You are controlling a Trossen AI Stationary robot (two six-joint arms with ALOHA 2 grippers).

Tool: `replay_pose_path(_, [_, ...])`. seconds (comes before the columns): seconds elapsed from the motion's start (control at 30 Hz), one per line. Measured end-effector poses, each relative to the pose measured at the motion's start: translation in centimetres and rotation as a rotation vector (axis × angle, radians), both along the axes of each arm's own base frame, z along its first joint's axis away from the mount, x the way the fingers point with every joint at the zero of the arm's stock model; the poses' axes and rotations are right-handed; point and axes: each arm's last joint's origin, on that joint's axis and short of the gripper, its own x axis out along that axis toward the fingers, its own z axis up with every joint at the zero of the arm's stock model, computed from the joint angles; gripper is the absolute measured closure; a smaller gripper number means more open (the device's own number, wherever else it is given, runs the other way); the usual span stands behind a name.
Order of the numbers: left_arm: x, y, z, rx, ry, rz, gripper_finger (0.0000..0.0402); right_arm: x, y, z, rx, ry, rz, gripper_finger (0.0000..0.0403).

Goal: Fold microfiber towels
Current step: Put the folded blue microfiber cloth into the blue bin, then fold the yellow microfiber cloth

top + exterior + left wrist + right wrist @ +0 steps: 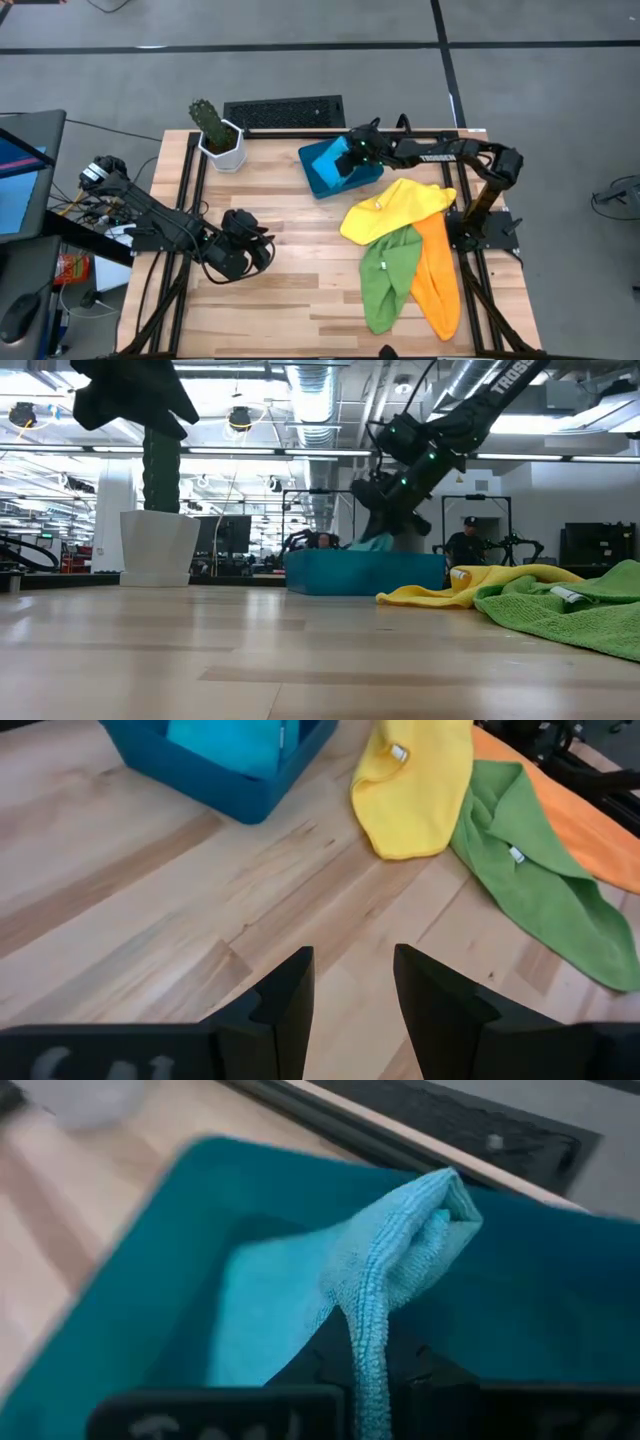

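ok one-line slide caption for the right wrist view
Right gripper pinching a fold of the light blue microfiber towel inside the rigid teal-blue rectangular tray.

White lettering "TROSSEN" runs along the right arm (440, 156); the low view shows only "TROSS".

Right gripper (350, 160) pinched; left gripper (352, 982) parted, raised.
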Motion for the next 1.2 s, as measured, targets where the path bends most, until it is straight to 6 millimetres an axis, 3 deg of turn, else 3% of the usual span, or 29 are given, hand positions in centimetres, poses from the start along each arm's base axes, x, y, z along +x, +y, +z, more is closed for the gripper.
replay_pose_path(0.27, [0.0,0.0,0.0,0.008,-0.006,0.007,0.0269,-0.5,0.0,-0.6,-0.012,0.050,-0.005,0.0338])
replay_pose_path(0.53, [0.0,0.0,0.0,-0.006,-0.014,0.018,0.0269,-1.0,0.2,-0.9,-0.001,0.161,0.043,0.0204])
replay_pose_path(0.63, [0.0,0.0,0.0,-0.012,-0.018,0.023,0.0269,-1.1,-0.1,0.9,-0.025,0.185,0.063,0.0159])
replay_pose_path(0.77, [0.0,0.0,0.0,-0.013,-0.019,0.025,0.0269,-2.1,-0.1,3.9,-0.065,0.212,0.065,0.0142])
replay_pose_path(0.9, [0.1,0.0,0.1,-0.034,-0.034,0.033,0.0269,-4.7,1.5,6.9,-0.036,0.265,0.082,0.0147])
replay_pose_path(1.0, [0.5,-0.1,0.0,-0.050,-0.092,0.035,0.0269,-7.2,3.8,8.1,-0.004,0.314,0.118,0.0149])
replay_pose_path(1.1, [1.5,0.2,-1.0,-0.016,-0.148,0.015,0.0269,-9.1,6.7,7.7,0.000,0.322,0.229,0.0149])
replay_pose_path(1.2, [2.9,1.0,-2.6,0.007,-0.172,0.002,0.0267,-10.6,9.4,6.0,-0.022,0.347,0.364,0.0149])
